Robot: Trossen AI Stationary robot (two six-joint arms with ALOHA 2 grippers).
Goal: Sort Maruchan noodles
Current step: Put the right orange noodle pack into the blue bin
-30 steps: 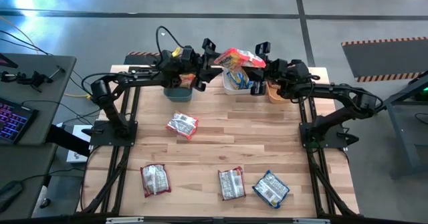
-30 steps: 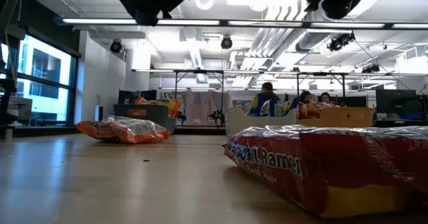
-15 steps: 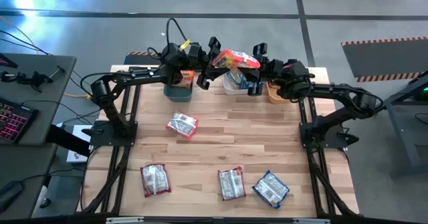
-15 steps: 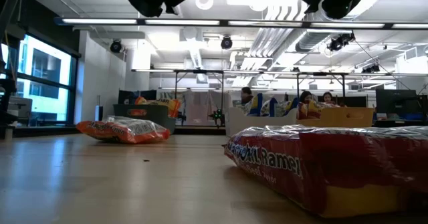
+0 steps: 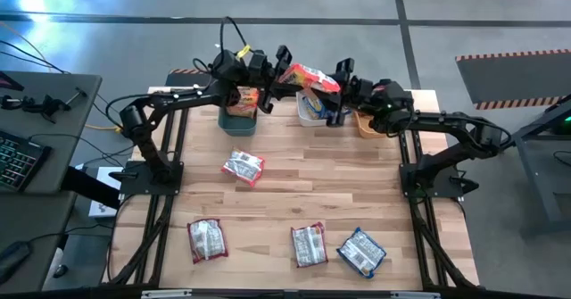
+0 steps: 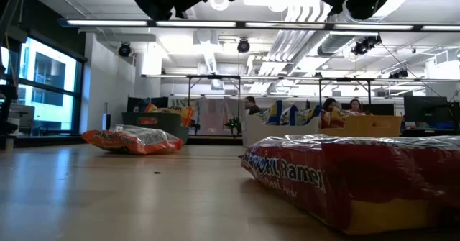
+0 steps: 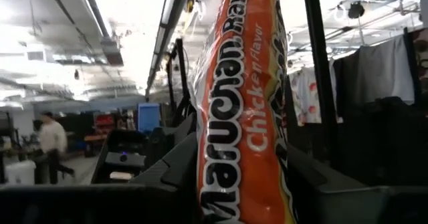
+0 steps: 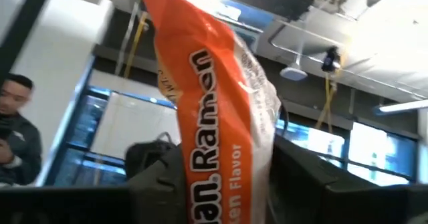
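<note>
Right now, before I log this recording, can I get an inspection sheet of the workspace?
Surface: wooden table, with a teal bin, a white bin and an orange bin along the far edge.
Job's things: orange Chicken Flavor packet aloft over the bins; four loose ramen packets on the wood.
Clutter: nothing seen.
Grippers: left claw and right claw at opposite ends of the aloft packet.
Cables: black cable looping above the left arm.
Surroundings: keyboard on a side desk; people in the room behind.
</note>
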